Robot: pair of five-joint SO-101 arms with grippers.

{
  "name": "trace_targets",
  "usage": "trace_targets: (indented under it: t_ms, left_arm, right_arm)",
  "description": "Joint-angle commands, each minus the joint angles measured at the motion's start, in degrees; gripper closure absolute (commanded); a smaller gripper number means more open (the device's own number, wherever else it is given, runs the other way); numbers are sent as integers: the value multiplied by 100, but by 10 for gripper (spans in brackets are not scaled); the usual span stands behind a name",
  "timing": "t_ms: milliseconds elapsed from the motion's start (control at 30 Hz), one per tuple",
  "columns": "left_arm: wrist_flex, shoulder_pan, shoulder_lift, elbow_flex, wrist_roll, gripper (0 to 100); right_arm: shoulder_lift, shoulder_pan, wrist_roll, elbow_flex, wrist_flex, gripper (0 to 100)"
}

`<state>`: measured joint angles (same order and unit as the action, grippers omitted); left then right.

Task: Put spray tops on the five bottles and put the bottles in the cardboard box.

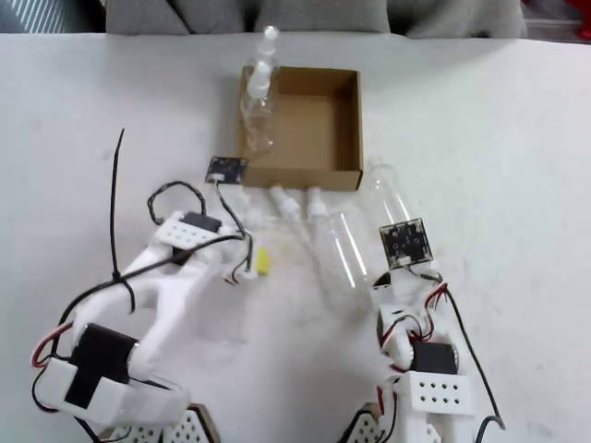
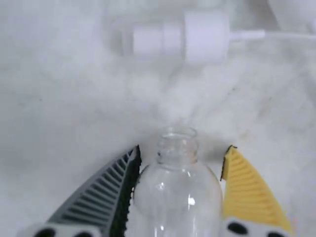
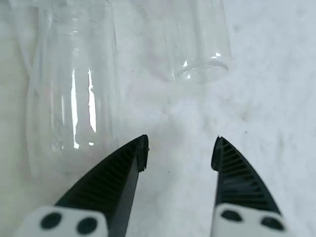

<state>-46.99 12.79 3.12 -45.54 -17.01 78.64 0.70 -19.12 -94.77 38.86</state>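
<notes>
1. Left tool (image 2: 182, 148): the grey and yellow fingers are closed against the shoulder of an uncapped bottle (image 2: 175, 192), one on each side. The open neck projects just past the fingertips.
2. Spray top (image 2: 182, 37): lies on its side on the worktop (image 2: 59, 98), ahead of the left tool and apart from the bottle's mouth. Its thin dip tube trails off sideways.
3. Right tool (image 3: 180, 148): the fingers stand spread with nothing between them, over bare worktop. A lying bottle (image 3: 74, 89) rests just beyond one fingertip. A farther bottle (image 3: 197, 39) lies ahead with its base turned toward the tool.
4. Cardboard box (image 1: 305, 175): open-topped, ahead of both tools. Two capped bottles (image 1: 259, 92) are at its wall on the left tool's side.
5. Handling, bottles: empty, thin, clear plastic, so probably very light. The smooth round wall is likely slippery and free to roll when lying down. A hard squeeze may dent it. The best hold is across the body or shoulder, leaving the neck clear for the top.
6. Handling, spray top: probably light, with a rigid head. The collar is the part to grip. The dip tube looks slender and flexible, and it has to enter the narrow neck first, so the two need close alignment.
</notes>
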Motion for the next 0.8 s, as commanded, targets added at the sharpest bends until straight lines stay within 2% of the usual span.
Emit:
trace_targets:
  t_ms: [0,600,767]
  left_arm:
    - [35,-84,268,9,-255,736]
    - [26,-277,277,44,-255,735]
    - [-53,-277,277,9,-281,627]
  right_arm:
    - [57,4,-70,35,-57,811]
    - [57,4,-70,35,-57,811]
    - [57,4,-70,35,-57,811]
